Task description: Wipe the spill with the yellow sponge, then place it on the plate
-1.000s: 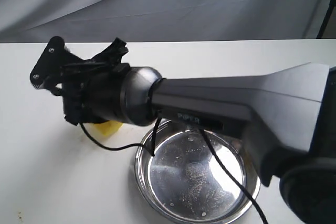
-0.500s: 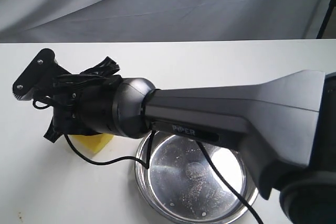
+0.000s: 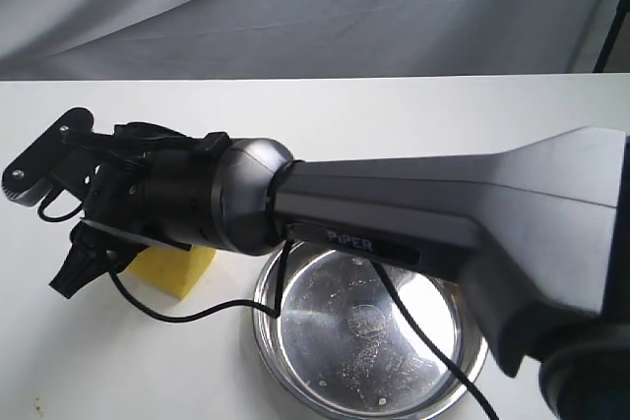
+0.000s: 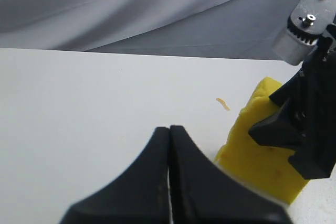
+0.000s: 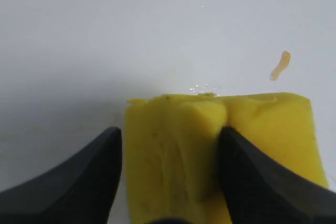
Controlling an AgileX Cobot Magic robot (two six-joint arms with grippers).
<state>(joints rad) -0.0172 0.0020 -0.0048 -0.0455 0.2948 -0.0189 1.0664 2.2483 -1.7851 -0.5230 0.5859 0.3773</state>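
The yellow sponge (image 3: pixel 177 270) is lying on the white counter (image 3: pixel 394 115), just beside the steel plate (image 3: pixel 325 361) and outside it. The right claw (image 5: pixel 169 132) is straddling part of the sponge, its jaws standing wide apart. The plate is showing its scratched, shiny bottom, with black cables hanging across it. A small amber streak of the spill (image 5: pixel 280 65) is sitting near the sponge. The left claw (image 4: pixel 169 129) is keeping its jaws pressed together.

Right end effector (image 5: pixel 169 134), jaws apart
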